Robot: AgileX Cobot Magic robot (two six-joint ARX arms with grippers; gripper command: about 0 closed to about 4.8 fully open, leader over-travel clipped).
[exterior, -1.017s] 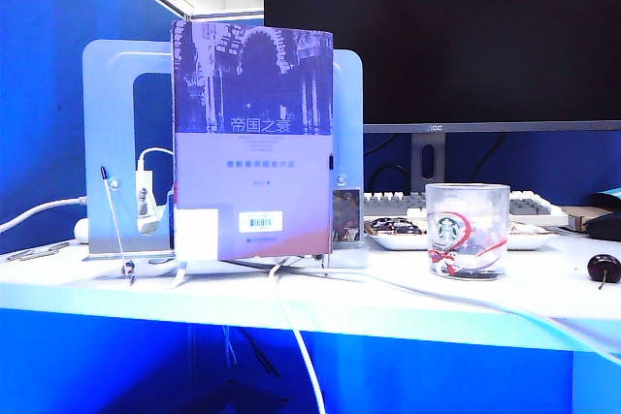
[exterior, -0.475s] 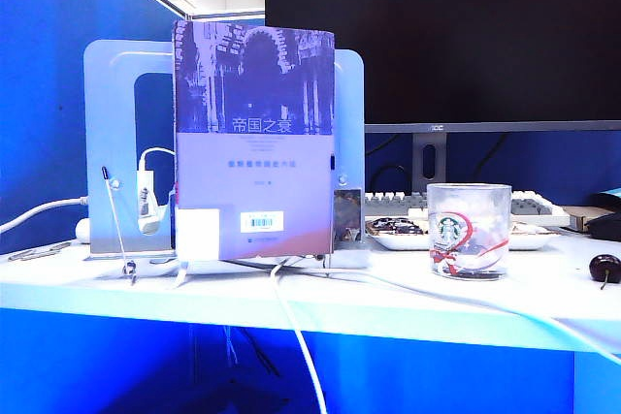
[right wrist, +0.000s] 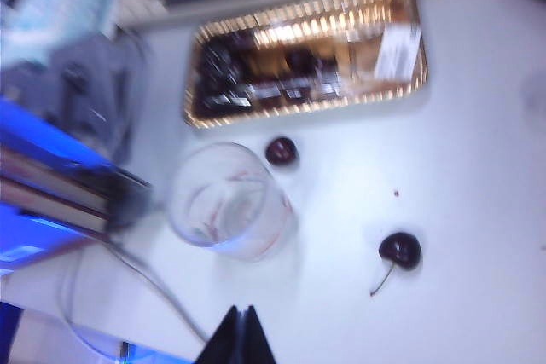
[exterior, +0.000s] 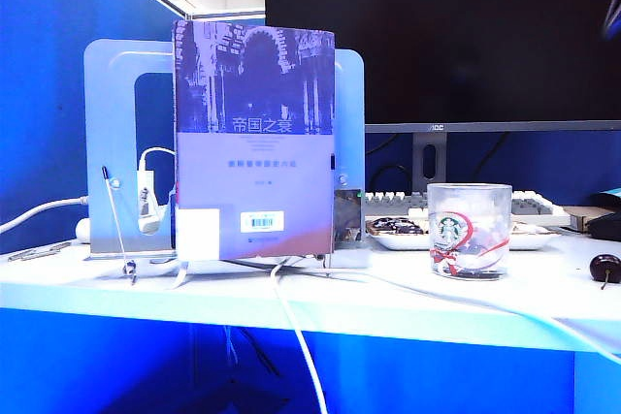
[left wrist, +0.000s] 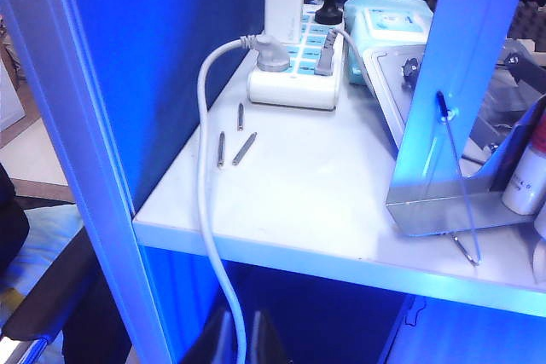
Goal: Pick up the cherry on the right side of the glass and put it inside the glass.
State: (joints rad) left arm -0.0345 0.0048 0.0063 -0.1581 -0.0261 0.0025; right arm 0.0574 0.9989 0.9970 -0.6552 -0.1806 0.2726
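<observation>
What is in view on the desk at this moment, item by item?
Clear printed glass tumbler: one, upright, right of centre, empty.
Dark-red cherries: two; one with stem lies apart from the tumbler near the desk's right end, a second lies between tumbler and tray.
Gold-rimmed foil tray: one, behind the tumbler, dark contents.
Purple hardback book: one, standing in a silvery bookend.
White power strip: one, desk's left end, plugs in it.
White keyboard and black monitor: one each, at the back.
White cables: several, trailing over the front edge.
Left hand: black, low before the desk's left end, shut.
Right hand: black, above the tumbler and cherries, shut, holding nothing.
</observation>
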